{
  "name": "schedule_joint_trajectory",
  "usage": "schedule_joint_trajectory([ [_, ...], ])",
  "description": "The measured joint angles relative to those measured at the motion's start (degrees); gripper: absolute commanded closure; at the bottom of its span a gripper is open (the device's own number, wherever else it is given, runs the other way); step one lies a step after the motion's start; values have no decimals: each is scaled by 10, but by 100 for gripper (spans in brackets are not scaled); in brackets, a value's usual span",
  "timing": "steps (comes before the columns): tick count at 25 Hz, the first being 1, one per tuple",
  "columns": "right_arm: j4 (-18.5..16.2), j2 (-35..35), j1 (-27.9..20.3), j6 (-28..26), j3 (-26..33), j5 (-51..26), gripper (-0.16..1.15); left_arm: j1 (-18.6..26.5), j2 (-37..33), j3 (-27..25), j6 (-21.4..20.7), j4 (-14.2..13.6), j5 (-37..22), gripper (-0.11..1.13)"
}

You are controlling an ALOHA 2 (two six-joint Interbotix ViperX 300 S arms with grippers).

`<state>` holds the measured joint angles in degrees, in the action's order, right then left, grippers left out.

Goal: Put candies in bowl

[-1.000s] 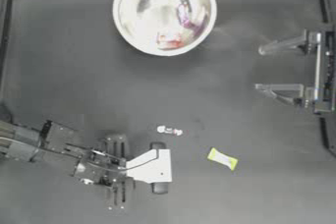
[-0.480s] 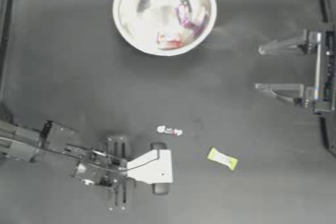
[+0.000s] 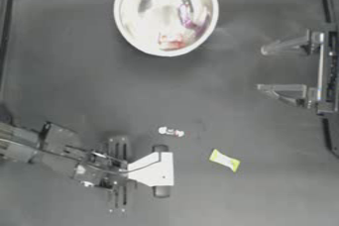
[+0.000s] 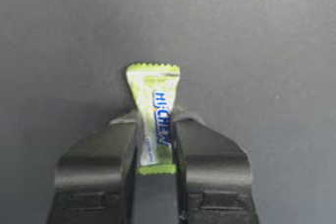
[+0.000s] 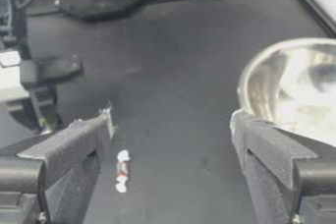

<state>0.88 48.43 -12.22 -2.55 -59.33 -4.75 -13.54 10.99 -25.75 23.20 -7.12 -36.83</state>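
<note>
A: Even, soft overhead light; the dark surface (image 3: 79,81) looks matte, with faint shadows under the left tool (image 3: 161,169).

B: The bowl (image 3: 165,12) glares white, its inside washed out.

A: In the left wrist view the wrapper (image 4: 154,115) is crisp. The right wrist view is soft, its far edge blurred.

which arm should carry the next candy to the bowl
Left. Its pincer is open above a yellow-green wrapped candy. The right pincer waits open at the table's right edge, nearer the shiny silver metal bowl but holding nothing.
</note>
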Motion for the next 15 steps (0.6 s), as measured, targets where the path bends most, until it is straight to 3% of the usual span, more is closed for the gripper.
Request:
schedule_joint_trajectory([
  [7, 3, -1, 0, 1, -1, 0, -3, 31, -76, 0, -4, -56, -22, 53],
  [15, 3, -3, 0, 0, -1, 7, -3, 105, -154, 1, -4, -118, -32, 53],
])
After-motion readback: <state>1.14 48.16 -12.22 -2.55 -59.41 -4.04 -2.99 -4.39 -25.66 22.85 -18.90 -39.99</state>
